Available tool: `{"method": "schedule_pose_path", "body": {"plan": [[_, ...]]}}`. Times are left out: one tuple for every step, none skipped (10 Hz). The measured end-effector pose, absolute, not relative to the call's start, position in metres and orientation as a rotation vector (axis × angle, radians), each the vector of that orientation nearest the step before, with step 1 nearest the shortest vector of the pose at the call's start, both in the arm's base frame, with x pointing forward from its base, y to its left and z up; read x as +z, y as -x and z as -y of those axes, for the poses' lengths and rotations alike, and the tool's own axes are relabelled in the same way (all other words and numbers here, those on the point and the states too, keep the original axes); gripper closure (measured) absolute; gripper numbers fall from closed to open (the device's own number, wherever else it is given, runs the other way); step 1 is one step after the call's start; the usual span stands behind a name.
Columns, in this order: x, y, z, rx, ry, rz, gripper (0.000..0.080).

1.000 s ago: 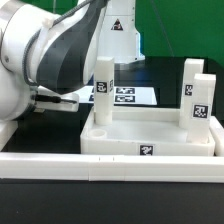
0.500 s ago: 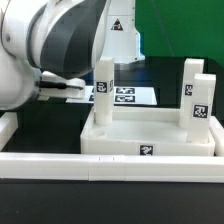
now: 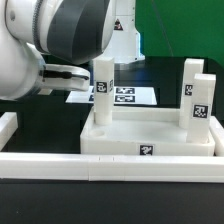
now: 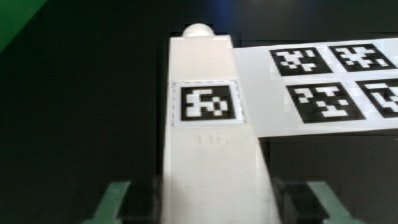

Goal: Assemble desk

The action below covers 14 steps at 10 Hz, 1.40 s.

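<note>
The desk slab (image 3: 150, 140) lies in the exterior view with three white tagged legs standing on it, one on the left (image 3: 101, 88) and two on the right (image 3: 196, 95). In the wrist view a fourth white leg (image 4: 210, 120) with a square tag runs straight away from my gripper (image 4: 210, 200), its rounded tip at the far end over the black table. The fingers (image 4: 118, 198) sit tight on both sides of its near end. In the exterior view my arm (image 3: 55, 40) hides the gripper and this leg.
The marker board (image 3: 125, 97) lies on the black table behind the slab and also shows in the wrist view (image 4: 338, 85) beside the held leg. A long white rail (image 3: 110, 165) runs along the front. A white stand (image 3: 122, 35) is at the back.
My arm has moved upward and toward the exterior view's right, covering more of the upper left. The slab and its three standing legs have not moved.
</note>
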<state>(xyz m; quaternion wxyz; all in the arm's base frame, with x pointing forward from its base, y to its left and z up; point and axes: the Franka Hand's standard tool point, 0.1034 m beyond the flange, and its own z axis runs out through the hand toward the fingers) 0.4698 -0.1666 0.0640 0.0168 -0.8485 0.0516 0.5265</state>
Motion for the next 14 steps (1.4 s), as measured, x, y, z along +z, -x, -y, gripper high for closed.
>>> {"method": "schedule_pose_path", "body": {"plan": [[0.065, -0.469, 0.167, 1.637, 2.637, -0.165, 0.0512], [0.063, -0.470, 0.166, 1.638, 2.650, -0.196, 0.0512], [0.064, -0.484, 0.166, 1.540, 2.750, -0.227, 0.0512], [0.074, -0.487, 0.160, 1.440, 2.815, -0.285, 0.0512], [0.084, -0.488, 0.158, 1.361, 2.857, -0.308, 0.0512], [0.089, -0.492, 0.159, 1.279, 2.895, -0.298, 0.0512], [0.084, -0.501, 0.162, 1.144, 2.965, -0.286, 0.0512], [0.084, -0.504, 0.161, 1.027, 3.014, -0.276, 0.0512], [0.084, -0.503, 0.161, 0.963, 3.035, -0.274, 0.0512], [0.084, -0.507, 0.162, 0.891, 3.061, -0.281, 0.0512], [0.093, -0.512, 0.155, 0.824, 3.054, -0.328, 0.0512], [0.108, -0.520, 0.150, 0.761, 3.036, -0.349, 0.0512], [0.116, -0.532, 0.150, 0.665, 3.067, -0.336, 0.0512], [0.113, -0.538, 0.152, 0.516, 3.112, -0.328, 0.0512]]}}
